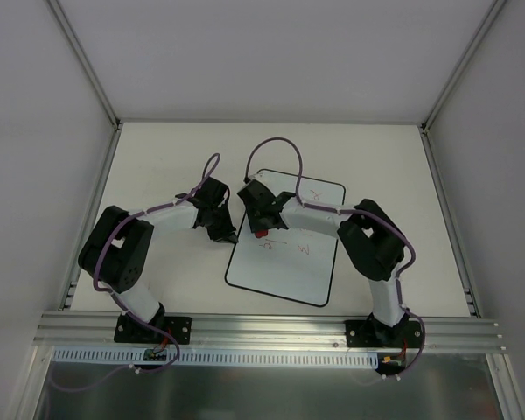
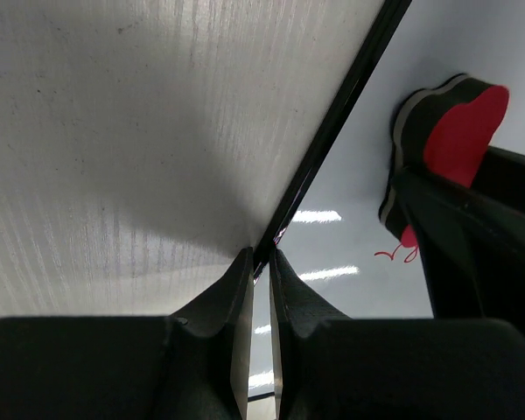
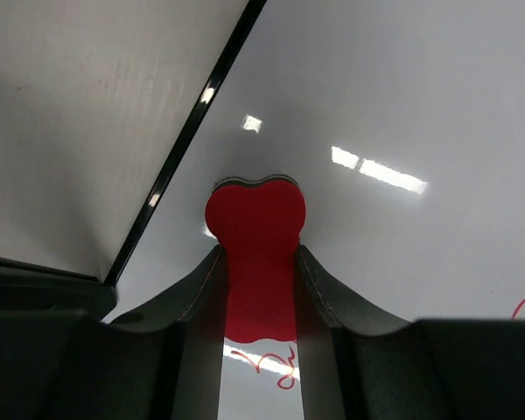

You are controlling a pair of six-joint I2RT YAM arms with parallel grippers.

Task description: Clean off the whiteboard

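Right gripper (image 3: pixel 258 254) clamps red eraser (image 3: pixel 255 214); left gripper (image 2: pixel 261 255) pinches whiteboard (image 2: pixel 455 35) edge

We hold our left arm (image 1: pixel 122 249) folded, elbow out to the left, forearm reaching in toward the middle. Its wrist tips down. Our left gripper (image 2: pixel 261 262) has its fingers drawn nearly together, only a thin slit between them, pinching the board (image 2: pixel 499 52) at its edge. Our right arm (image 1: pixel 372 241) mirrors this, elbow out to the right, forearm stretched leftward. Our right gripper (image 3: pixel 258 258) points down, fingers clamped on the eraser (image 3: pixel 255 214). The two grippers sit near each other, not touching.
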